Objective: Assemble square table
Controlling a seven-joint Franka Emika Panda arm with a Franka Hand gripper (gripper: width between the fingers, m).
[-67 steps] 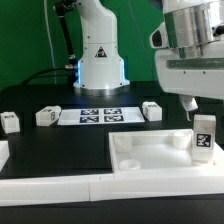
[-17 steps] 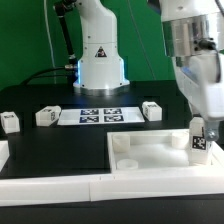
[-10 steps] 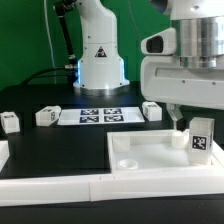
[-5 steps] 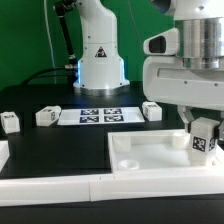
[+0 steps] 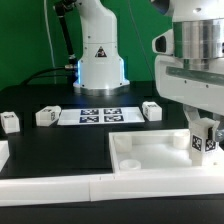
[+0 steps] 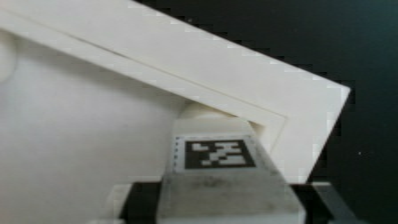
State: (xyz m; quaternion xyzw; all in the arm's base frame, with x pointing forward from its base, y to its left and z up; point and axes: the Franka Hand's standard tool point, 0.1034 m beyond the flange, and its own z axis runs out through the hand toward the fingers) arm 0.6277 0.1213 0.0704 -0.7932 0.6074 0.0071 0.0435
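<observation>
The white square table top (image 5: pixel 150 152) lies rim-up at the front right of the black table. My gripper (image 5: pixel 205 132) is shut on a white tagged leg block (image 5: pixel 205 142) and holds it upright at the top's near right corner. In the wrist view the leg block (image 6: pixel 217 160) sits between my dark fingers (image 6: pixel 143 203), with the gripper (image 6: pixel 224 206) above the top's corner rim (image 6: pixel 267 100). Three more leg blocks lie on the table: one at the far left (image 5: pixel 10 122), one left of centre (image 5: pixel 47 117), one at the back right (image 5: pixel 152 110).
The marker board (image 5: pixel 98 116) lies flat at the back middle, in front of the robot base (image 5: pixel 100 60). Long white border bars run along the front edge (image 5: pixel 60 186) and at the left (image 5: pixel 3 152).
My gripper has shifted slightly down, and the leg block has turned in place at the top's near right corner. The other leg blocks have not moved.
</observation>
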